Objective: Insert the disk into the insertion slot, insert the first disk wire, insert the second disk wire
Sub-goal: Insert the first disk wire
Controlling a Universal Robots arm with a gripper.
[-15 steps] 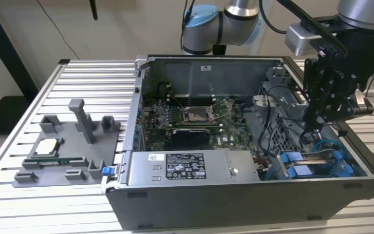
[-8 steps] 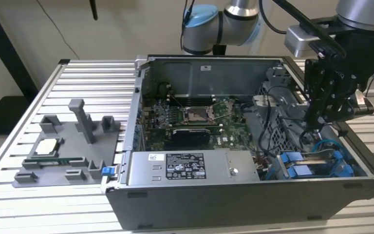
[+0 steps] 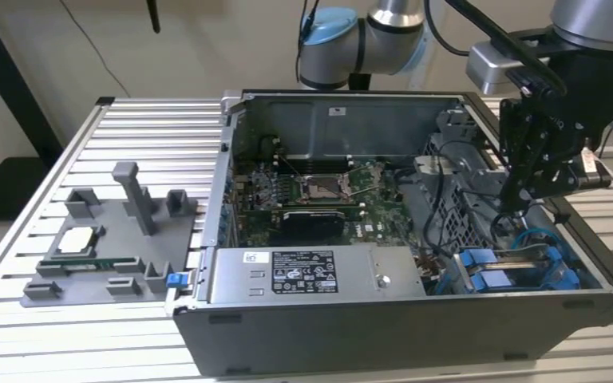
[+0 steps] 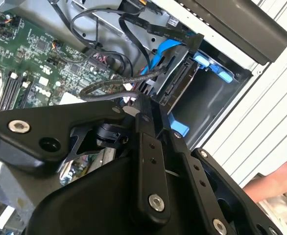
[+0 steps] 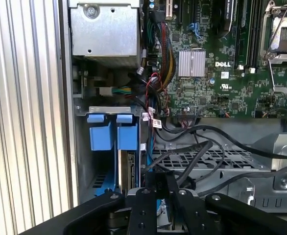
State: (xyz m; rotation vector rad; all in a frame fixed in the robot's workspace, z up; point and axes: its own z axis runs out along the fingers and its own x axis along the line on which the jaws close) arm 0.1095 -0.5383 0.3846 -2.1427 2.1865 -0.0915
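Robotics lab: slatted aluminium bench (image 3: 136, 128), opened computer case (image 3: 392, 335), robot arm (image 3: 392, 24).

Green motherboard (image 5: 222, 88), blue drive carriers (image 5: 107, 132), black pincer (image 5: 160, 188), black cables (image 5: 197, 147), grey computer case (image 3: 392, 327), white-labelled grey power-supply box (image 3: 306, 275), silver ribbed table (image 3: 147, 120), grey fixture tray (image 3: 115, 239).

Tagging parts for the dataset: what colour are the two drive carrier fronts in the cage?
Bright blue; the carrier fronts show best in the first wrist view.
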